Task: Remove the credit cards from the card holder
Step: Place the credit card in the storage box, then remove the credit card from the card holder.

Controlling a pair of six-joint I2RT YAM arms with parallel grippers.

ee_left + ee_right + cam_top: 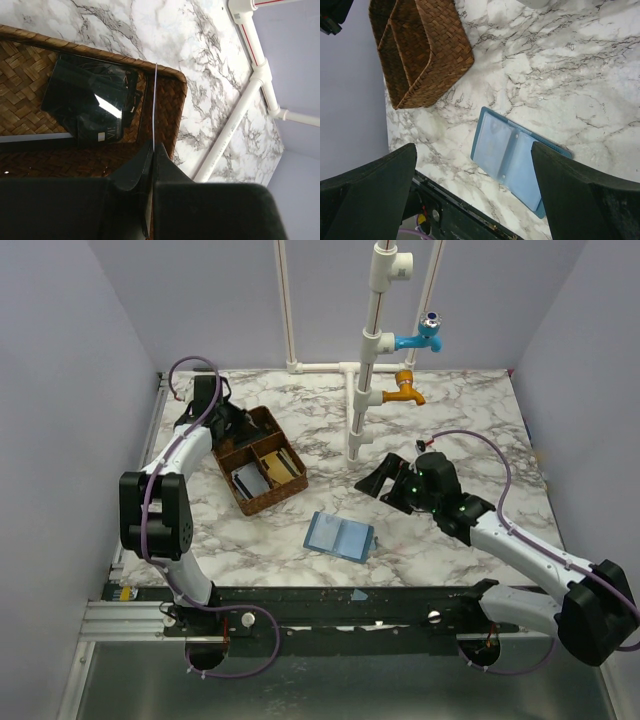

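The open blue rectangular card holder (340,536) lies flat on the marble table (470,430) near the front edge. Just beyond it, the right gripper (385,485) hovers with its fingers spread wide. Farther back, the left gripper (152,148) pinches a thin white credit card (155,100) edge-on over the brown woven divided tray (430,45).

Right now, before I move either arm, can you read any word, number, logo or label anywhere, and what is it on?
No text is legible in any view.
On the dark glossy item in the woven tray: a small pale mark, too blurred to read.
Top view, the cards in the tray: too small to read.
On the card holder: no print visible.
The white card, edge-on in the left gripper: faces hidden.
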